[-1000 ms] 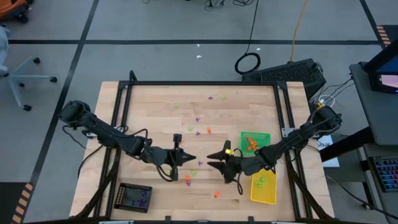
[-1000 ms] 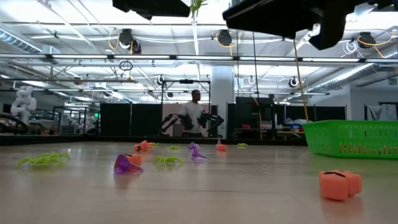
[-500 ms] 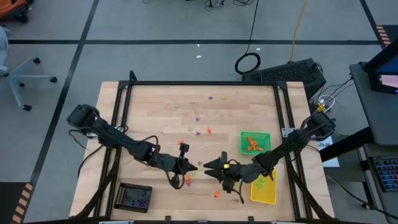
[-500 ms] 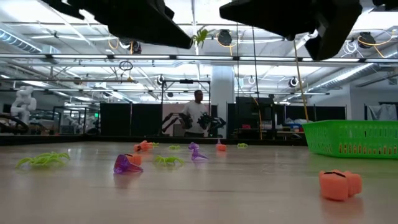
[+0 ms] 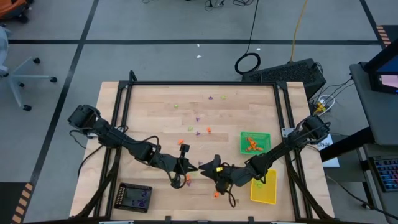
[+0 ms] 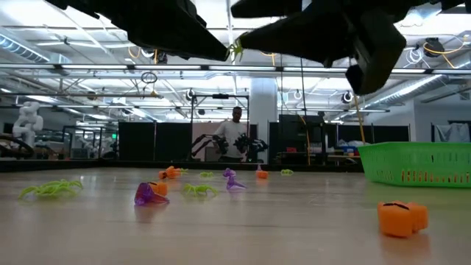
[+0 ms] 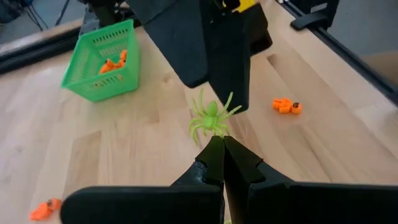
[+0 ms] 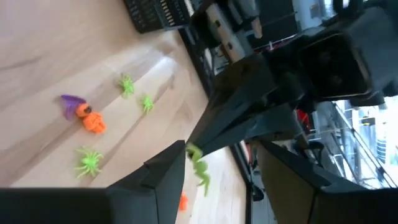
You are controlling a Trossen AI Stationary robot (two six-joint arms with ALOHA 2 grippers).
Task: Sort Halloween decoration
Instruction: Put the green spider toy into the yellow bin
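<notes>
While pinched in the shut left gripper (image 7: 222, 148), a lime-green spider (image 7: 212, 117) hangs above mid-table, right gripper (image 5: 207, 170) spread open around it.
Loose trinkets (image 6: 150, 193) dot the pale wood table (image 5: 149, 112); green tray (image 5: 255, 142) holds orange pieces, yellow tray (image 5: 263, 188) beside it, black tray (image 5: 135, 197) near the front edge. Person (image 6: 235, 140) stands in the lit workshop beyond. Low view cuts off both arms.
</notes>
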